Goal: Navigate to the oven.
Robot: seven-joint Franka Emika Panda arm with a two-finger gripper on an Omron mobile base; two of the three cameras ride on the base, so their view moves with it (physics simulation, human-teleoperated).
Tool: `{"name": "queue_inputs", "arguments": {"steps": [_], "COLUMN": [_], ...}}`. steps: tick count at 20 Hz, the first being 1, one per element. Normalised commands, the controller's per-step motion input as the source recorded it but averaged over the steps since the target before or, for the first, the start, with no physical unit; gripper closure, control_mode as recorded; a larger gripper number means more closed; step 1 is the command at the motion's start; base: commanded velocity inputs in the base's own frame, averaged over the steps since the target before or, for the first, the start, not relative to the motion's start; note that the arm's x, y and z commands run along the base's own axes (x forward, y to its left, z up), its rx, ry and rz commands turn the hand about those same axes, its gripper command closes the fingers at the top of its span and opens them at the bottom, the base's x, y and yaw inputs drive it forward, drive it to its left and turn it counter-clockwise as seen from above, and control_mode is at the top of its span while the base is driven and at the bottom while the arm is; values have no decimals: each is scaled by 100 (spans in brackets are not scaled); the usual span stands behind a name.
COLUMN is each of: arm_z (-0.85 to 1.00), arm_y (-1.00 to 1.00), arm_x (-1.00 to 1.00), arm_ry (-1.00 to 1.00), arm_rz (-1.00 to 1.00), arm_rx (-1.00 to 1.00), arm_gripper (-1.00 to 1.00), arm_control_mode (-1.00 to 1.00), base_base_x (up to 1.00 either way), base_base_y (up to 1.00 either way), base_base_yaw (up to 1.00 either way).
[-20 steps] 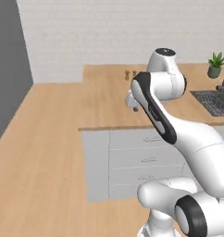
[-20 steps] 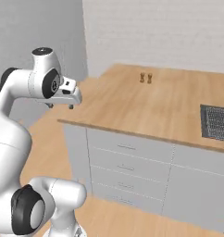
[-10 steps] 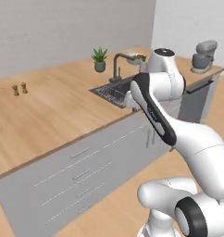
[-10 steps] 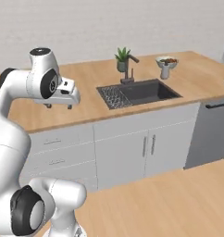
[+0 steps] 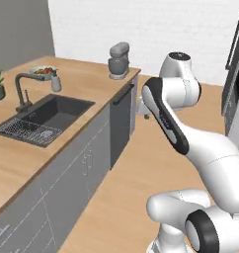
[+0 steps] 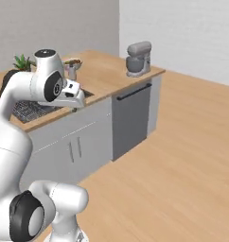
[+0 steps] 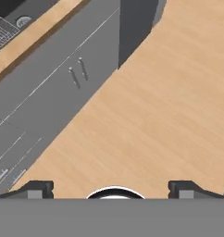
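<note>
At the right edge of the left base view stands a tall steel unit with dark panels (image 5: 236, 74), cut off by the frame. A slanted dark bar shows on its upper part, and I cannot tell whether this is the oven. My gripper (image 7: 112, 190) hangs over bare wooden floor beside the grey cabinets, its fingertips (image 7: 40, 189) far apart and holding nothing. In the base views the hand (image 6: 74, 97) sits folded close to the arm, in front of the counter.
A wooden counter (image 5: 87, 81) runs along the left with a dark sink (image 5: 35, 118), a faucet (image 5: 25, 89), a bowl (image 5: 41, 71) and a grey stand mixer (image 5: 119, 60). A dark dishwasher front (image 6: 130, 118) ends the cabinet run. Open wooden floor (image 6: 182, 156) spreads to the right.
The whole picture has swung: the base has turned right, from the counter corner past the sink to the dishwasher, mixer and open floor. The arm's pose has stayed the same.
</note>
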Motion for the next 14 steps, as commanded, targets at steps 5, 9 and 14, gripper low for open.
{"name": "queue_inputs", "arguments": {"steps": [5, 9, 14], "arm_z": [0, 0, 0], "arm_y": [0, 0, 0], "arm_x": [0, 0, 0], "arm_ry": [0, 0, 0], "arm_rz": [0, 0, 0], "arm_rx": [0, 0, 0], "arm_gripper": [-100, -100, -100], "arm_control_mode": [100, 100, 100], "base_base_x": [100, 100, 100], "base_base_y": [-12, 9, 37], "base_base_yaw": [-61, -57, -50]}}
